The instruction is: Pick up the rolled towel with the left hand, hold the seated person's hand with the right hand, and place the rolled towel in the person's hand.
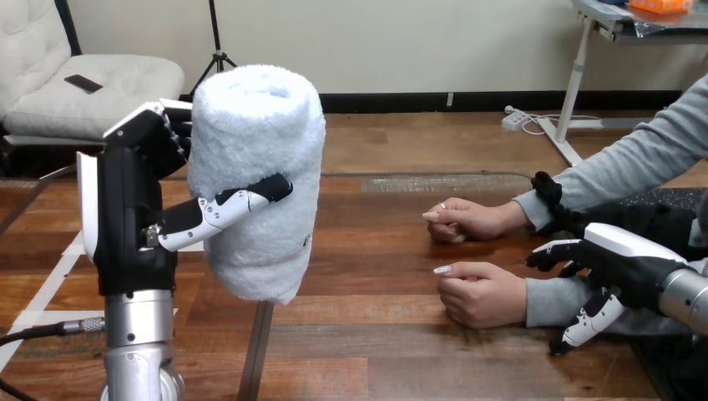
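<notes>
A white rolled towel [255, 180] stands upright in the air at the view's left, held off the table. My left hand [134, 200] is shut on it, thumb across its front and fingers behind. The person's two hands rest as loose fists on the table at the right: the farther hand [465, 220] and the nearer hand [480, 292]. My right hand [614, 263] hovers over the nearer hand's grey-sleeved wrist [555, 299], fingers curved downward on both sides of it; whether they touch or grip the wrist I cannot tell.
The wooden table [376, 351] runs across the view, with a dark seam near my left arm. The person's grey-sleeved forearm [634, 167] comes in from the upper right. Bare tabletop lies between the towel and the person's hands.
</notes>
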Tool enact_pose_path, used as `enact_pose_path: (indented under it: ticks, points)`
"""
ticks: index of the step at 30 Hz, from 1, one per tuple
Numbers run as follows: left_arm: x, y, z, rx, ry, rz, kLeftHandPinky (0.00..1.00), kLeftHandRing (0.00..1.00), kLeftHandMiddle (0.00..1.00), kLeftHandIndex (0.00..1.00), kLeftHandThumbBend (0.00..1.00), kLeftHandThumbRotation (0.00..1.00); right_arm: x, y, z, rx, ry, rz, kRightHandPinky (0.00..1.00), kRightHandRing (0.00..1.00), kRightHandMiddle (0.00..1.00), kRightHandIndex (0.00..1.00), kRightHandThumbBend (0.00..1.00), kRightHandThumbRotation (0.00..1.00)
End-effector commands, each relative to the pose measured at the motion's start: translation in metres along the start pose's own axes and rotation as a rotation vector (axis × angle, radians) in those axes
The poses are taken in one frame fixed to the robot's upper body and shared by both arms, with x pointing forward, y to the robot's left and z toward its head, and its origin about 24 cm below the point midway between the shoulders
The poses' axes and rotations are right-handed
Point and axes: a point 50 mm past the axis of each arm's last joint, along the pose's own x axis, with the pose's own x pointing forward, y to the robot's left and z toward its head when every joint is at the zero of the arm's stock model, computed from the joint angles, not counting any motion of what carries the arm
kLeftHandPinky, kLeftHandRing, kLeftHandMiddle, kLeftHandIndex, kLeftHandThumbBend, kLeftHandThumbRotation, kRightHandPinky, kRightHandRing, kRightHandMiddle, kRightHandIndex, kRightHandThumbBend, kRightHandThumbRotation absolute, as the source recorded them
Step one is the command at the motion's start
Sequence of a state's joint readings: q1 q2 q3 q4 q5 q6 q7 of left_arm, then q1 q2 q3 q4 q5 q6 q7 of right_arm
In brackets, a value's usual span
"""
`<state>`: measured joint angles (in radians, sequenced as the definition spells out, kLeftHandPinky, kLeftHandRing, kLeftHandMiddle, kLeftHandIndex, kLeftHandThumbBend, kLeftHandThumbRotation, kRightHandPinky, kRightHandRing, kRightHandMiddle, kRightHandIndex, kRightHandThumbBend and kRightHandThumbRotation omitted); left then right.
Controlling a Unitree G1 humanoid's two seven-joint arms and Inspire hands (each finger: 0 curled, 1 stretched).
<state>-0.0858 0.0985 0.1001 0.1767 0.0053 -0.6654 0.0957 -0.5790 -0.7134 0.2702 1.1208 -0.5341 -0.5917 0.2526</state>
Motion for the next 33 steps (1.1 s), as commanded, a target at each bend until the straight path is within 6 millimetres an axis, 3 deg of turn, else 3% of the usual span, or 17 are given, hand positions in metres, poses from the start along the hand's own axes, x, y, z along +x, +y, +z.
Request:
enact_pose_path:
  ticks: [1,33]
  points:
    - [0.017,-0.001,0.011,-0.029,-0.091,0.019,0.29,0.33,0.39,0.41,0.72,0.0,0.008,-0.017,0.016,-0.042,-0.049,-0.066,0.63,0.75,0.83,0.82,1.0,0.09]
    - [0.018,-0.001,0.013,-0.028,-0.11,0.01,0.29,0.33,0.39,0.42,0.72,0.0,0.017,0.0,0.026,-0.097,-0.081,-0.091,0.54,0.65,0.71,0.72,0.97,0.14]
